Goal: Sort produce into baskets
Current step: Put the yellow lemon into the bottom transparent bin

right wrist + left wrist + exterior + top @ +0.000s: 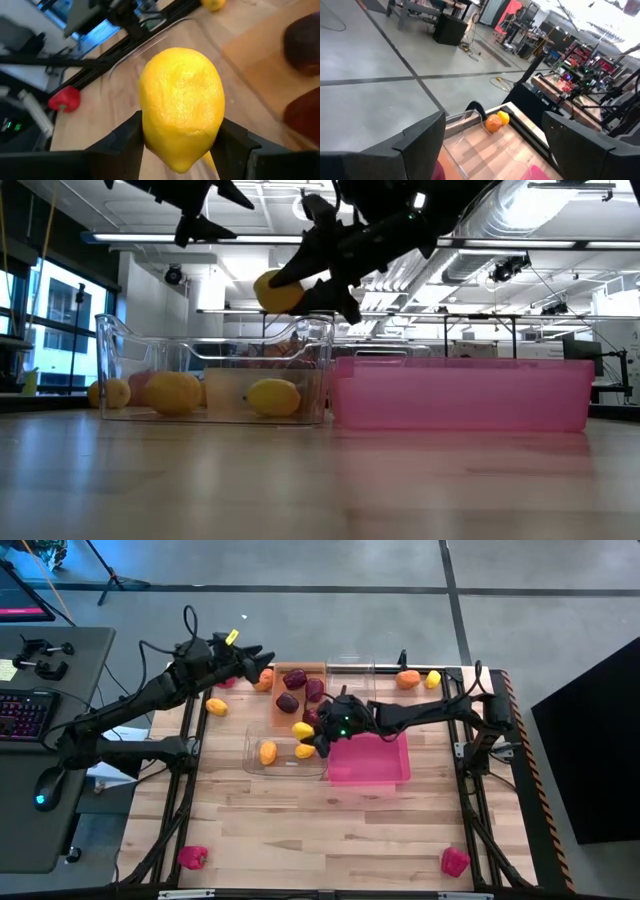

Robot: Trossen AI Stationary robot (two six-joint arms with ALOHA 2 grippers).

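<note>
My right gripper (pixel 312 732) is shut on a yellow lemon (pixel 181 107), held above the near clear bin (pixel 285 752); the low view shows the lemon (pixel 278 290) above that bin's rim. The bin holds an orange-yellow fruit (pixel 268 752) and a yellow one (pixel 305 751). The orange bin (pixel 282 708) holds several dark maroon pieces (pixel 294 680). My left gripper (pixel 262 660) is open and empty, high over the table's far left, beside an orange fruit (pixel 264 681). The pink bin (pixel 368 762) stands to the right of the clear bin. My right gripper pinches the lemon by its two opposite sides (pixel 150 135) between its two fingers (pixel 125 142). The fingers come from the table's right, slanting down. The lemon is lifted clear, above the clear bin, with its pointed tip (pixel 180 167) showing between the fingers.
A second clear bin (pixel 350 670) stands at the far edge. Loose on the table are an orange (pixel 407 680) and a yellow piece (pixel 432 679) at the far right, a yellow one (pixel 216 706) at the left, and pink-red ones at the near corners (pixel 193 858) (pixel 455 861).
</note>
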